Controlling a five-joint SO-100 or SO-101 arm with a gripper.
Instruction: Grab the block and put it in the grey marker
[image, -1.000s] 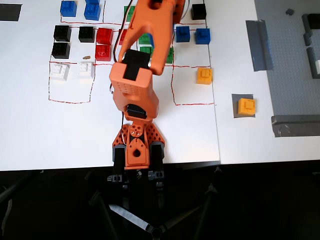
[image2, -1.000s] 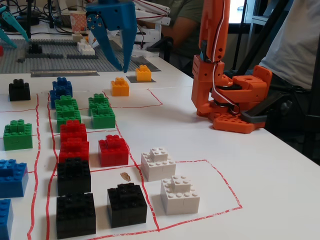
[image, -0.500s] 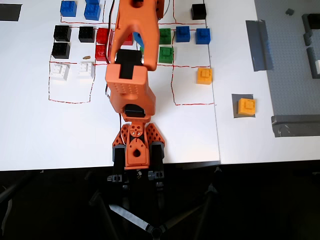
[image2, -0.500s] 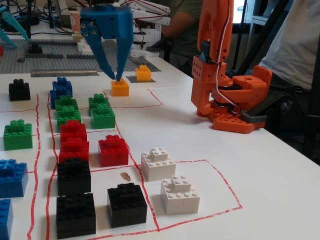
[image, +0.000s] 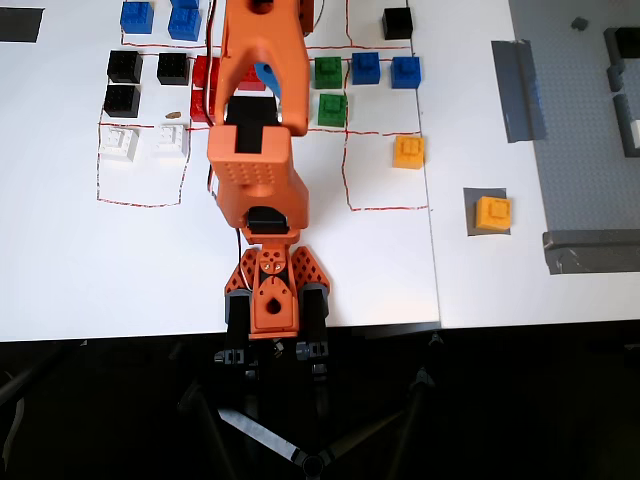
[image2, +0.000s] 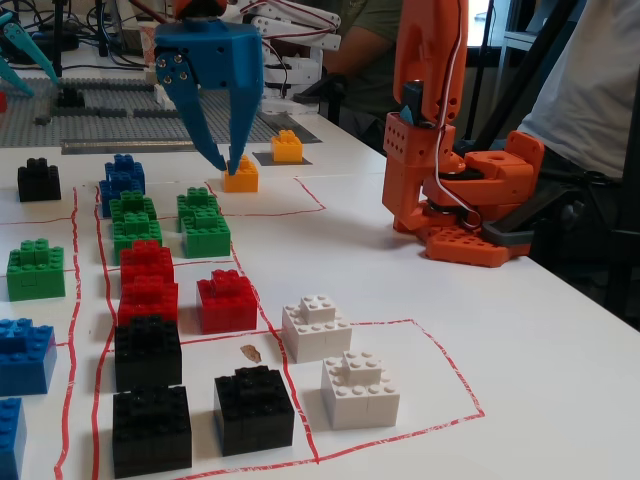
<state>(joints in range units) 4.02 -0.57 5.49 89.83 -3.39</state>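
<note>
One orange-yellow block (image: 492, 213) sits on the dark-grey marker (image: 470, 197) at the right; in the fixed view this block (image2: 287, 146) is at the back on the marker (image2: 262, 158). A second orange-yellow block (image: 408, 150) stands on the white sheet by a red line, and it also shows in the fixed view (image2: 241, 178). My blue gripper (image2: 227, 166) hangs in the air above the coloured bricks with its fingertips together and nothing between them. In the overhead view the orange arm hides most of it; only a blue part (image: 265, 78) shows.
Red (image2: 228, 300), green (image2: 205, 228), blue (image2: 122, 178), black (image2: 254, 408) and white (image2: 315, 327) bricks stand in red-outlined fields. The arm's base (image: 270, 295) is at the front edge. A grey studded baseplate (image: 585, 120) and light-grey tape strips (image: 518, 90) lie at the right.
</note>
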